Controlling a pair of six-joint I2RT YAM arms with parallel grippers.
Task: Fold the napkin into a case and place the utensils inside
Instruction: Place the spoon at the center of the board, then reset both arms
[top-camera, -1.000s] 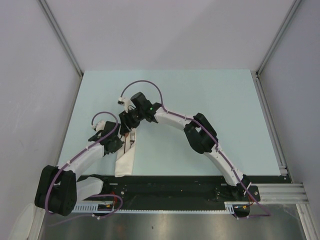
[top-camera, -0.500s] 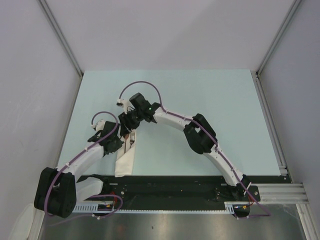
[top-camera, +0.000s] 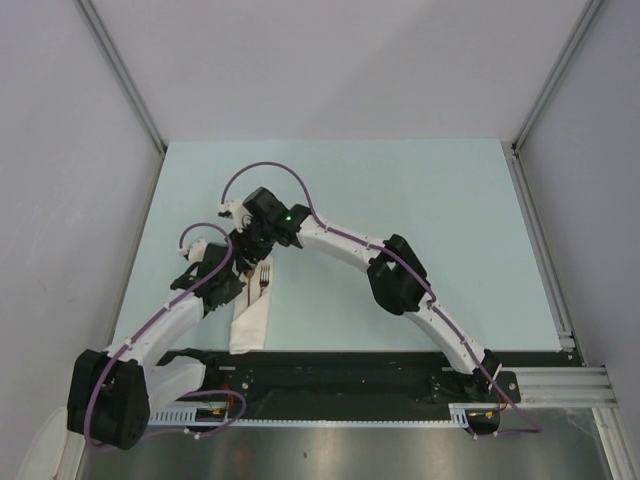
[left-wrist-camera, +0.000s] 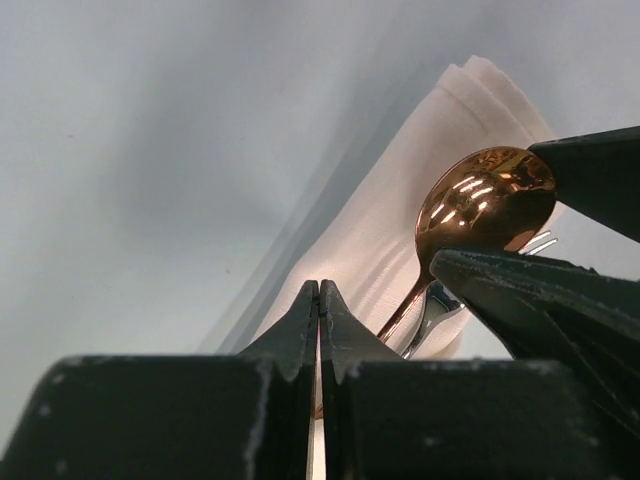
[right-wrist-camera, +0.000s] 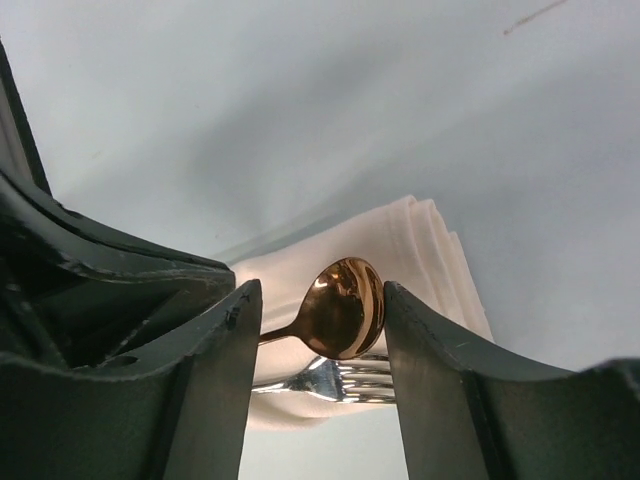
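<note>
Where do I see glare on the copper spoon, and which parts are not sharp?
Left wrist: strong bright glare streaks on the spoon bowl, and the napkin has a soft, ghosted left edge. Right wrist: milder reflection on the bowl, fork tines sharp. Top external: even light, both too small for detail.

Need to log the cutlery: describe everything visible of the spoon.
The spoon has a shiny copper-orange metal bowl and a slim handle. Its bowl sits between the open fingers of the right gripper, beside the fork, over the folded napkin. The handle runs toward the shut left gripper; contact there is unclear.
</note>
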